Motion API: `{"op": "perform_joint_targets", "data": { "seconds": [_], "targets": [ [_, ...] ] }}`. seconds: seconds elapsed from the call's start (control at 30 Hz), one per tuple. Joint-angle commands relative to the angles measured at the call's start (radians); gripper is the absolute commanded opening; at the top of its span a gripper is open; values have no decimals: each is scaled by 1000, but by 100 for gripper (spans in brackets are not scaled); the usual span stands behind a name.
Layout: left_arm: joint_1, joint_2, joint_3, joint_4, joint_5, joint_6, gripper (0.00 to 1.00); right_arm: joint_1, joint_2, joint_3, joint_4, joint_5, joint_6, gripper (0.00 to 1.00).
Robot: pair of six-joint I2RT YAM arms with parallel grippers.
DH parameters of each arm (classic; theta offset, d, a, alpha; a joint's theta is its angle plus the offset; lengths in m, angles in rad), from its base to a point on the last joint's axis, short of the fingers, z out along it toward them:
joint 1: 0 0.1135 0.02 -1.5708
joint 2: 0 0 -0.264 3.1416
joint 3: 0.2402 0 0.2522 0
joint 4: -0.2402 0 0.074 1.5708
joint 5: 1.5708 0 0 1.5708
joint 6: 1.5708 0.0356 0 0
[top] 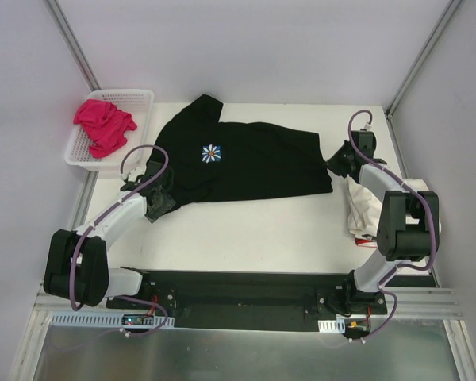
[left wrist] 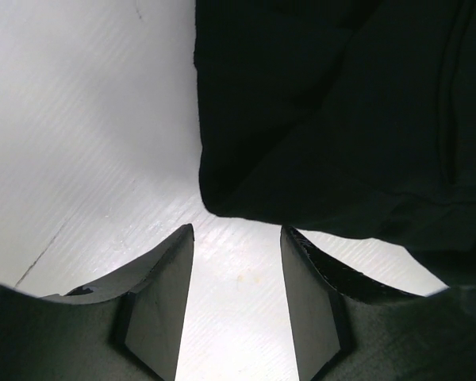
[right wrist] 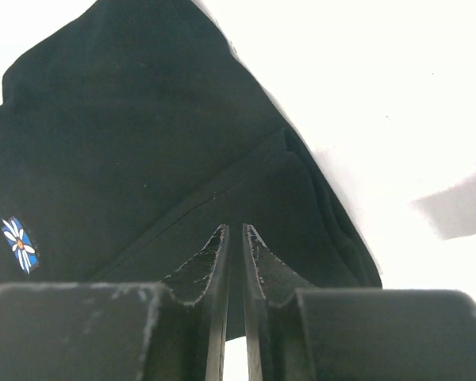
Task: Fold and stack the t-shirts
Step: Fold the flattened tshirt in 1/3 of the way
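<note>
A black t-shirt (top: 254,163) with a white daisy (top: 212,153) lies spread across the middle of the table. My left gripper (top: 160,198) sits at its lower left corner. In the left wrist view that gripper (left wrist: 238,230) is open over bare table, with the black t-shirt's corner (left wrist: 333,119) just ahead of the tips. My right gripper (top: 333,164) is at the shirt's right edge. In the right wrist view its jaws (right wrist: 235,228) are almost together on the black t-shirt (right wrist: 127,143), with dark cloth filling the thin slit. A folded hem runs under the tips.
A white mesh basket (top: 143,94) at the back left holds a bright pink t-shirt (top: 103,125). A cream-white t-shirt (top: 363,208) lies bunched at the right edge under the right arm. Grey walls close in the table on three sides.
</note>
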Motion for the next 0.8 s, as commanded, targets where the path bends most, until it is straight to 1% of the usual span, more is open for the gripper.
{"op": "perform_joint_targets", "data": {
  "seconds": [0.0, 0.3, 0.33, 0.47, 0.5, 0.57, 0.6, 0.73, 0.77],
  "targets": [
    [8, 35, 53, 16, -27, 25, 47, -14, 12, 39, 3, 2, -9, 13],
    [10, 137, 99, 36, -31, 53, 46, -17, 18, 47, -3, 5, -15, 13],
    [11, 147, 103, 39, -34, 56, 45, -36, 23, 48, -1, 4, -15, 13],
    [20, 167, 113, 47, -43, 73, 33, -37, 32, 50, -3, 5, -17, 13],
    [23, 170, 114, 48, -42, 73, 24, -37, 35, 51, -4, 5, -15, 13],
    [25, 177, 116, 54, -39, 77, 18, -40, 37, 54, -7, 8, -18, 13],
    [25, 179, 117, 57, -34, 79, 12, -40, 37, 56, -10, 11, -18, 12],
    [27, 185, 120, 59, -28, 80, 0, -43, 35, 57, -13, 16, -23, 12],
    [27, 185, 120, 60, -28, 83, 0, -45, 35, 57, -13, 17, -23, 12]
  ]
}}
